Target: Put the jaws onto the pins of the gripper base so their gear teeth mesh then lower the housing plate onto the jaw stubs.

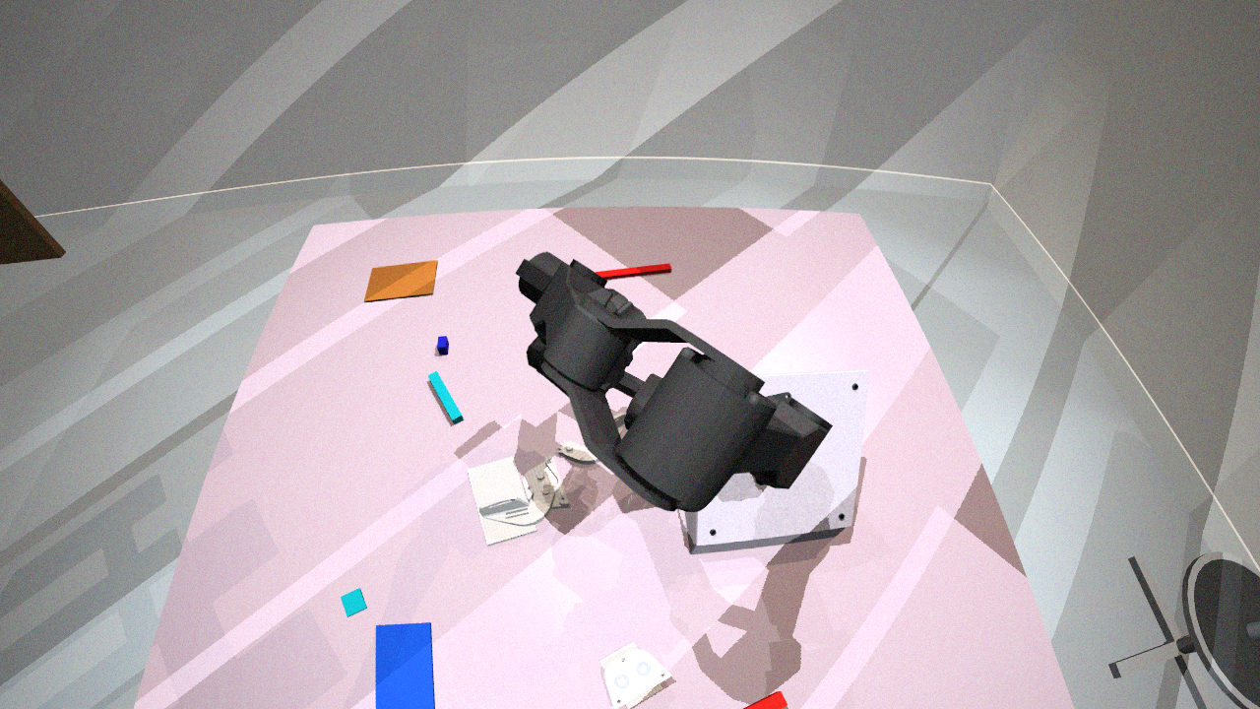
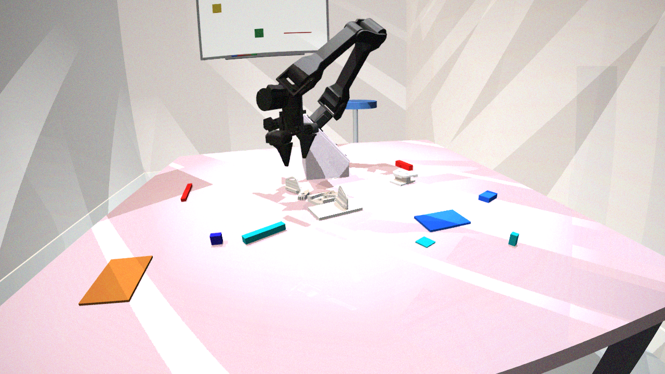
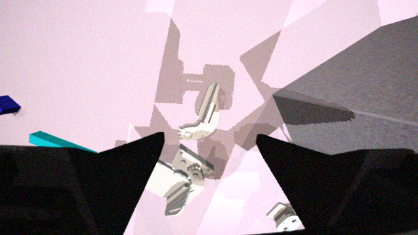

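My gripper (image 2: pixel 296 160) (image 3: pixel 211 137) is open and empty, above the loose jaw; the arm hides its fingers in the top view. The loose off-white jaw (image 1: pixel 577 452) (image 2: pixel 292 186) (image 3: pixel 208 125) lies on the table beside the gripper base, its toothed end towards it. The white gripper base (image 1: pixel 484 476) (image 2: pixel 320 213) (image 3: pixel 160 177) carries the other jaw (image 2: pixel 342 199) (image 3: pixel 177 199) at one pin; the other pin (image 3: pixel 183 161) shows bare in the wrist view. The housing plate (image 1: pixel 636 675) (image 2: pixel 405 173) (image 3: pixel 289 223), with two round marks, is apart from the base, on a small support.
The arm's pale mounting block (image 1: pixel 846 458) (image 2: pixel 320 162) (image 3: pixel 343 65) stands close to the loose jaw. A cyan bar (image 1: pixel 445 396) (image 2: pixel 264 232) (image 3: pixel 52 141) and a dark blue cube (image 1: pixel 443 345) (image 2: pixel 216 238) (image 3: pixel 8 104) lie beyond the base. A red block (image 2: pixel 403 164) lies behind the housing plate.
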`<state>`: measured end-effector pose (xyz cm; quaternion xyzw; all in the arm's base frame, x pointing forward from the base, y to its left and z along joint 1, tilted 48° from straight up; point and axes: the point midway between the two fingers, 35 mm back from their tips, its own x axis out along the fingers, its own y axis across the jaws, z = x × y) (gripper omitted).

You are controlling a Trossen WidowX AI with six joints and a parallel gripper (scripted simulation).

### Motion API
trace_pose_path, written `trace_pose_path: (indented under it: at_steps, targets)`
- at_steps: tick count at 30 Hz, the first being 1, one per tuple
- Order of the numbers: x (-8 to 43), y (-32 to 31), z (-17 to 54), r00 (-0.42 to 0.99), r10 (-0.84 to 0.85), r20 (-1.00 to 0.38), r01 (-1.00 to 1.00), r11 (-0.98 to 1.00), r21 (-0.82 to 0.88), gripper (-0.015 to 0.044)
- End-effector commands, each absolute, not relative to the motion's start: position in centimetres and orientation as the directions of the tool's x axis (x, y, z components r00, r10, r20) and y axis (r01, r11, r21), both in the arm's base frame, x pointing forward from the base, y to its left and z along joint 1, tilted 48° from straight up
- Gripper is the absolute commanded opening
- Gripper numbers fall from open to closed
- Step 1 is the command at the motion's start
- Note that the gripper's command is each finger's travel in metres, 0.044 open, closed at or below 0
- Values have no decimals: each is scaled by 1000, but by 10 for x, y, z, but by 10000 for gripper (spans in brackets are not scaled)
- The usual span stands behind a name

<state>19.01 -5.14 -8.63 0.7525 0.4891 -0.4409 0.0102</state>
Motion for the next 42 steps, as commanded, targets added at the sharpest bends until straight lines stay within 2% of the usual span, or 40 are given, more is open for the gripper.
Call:
trace_pose_path:
  at_steps: [1, 11, 17, 22, 42]
  targets:
    - [187, -51, -86, 129, 727, -675, 679, -561, -473, 440]
    - [183, -51, -85, 129, 727, -674, 503, -634, -587, 440]
    - [184, -49, -86, 130, 727, -675, 499, -636, -589, 440]
    - [188, -22, -111, 130, 728, -673, 500, -634, -590, 440]
    - [192, -6, -126, 130, 727, -674, 499, -636, -589, 440]
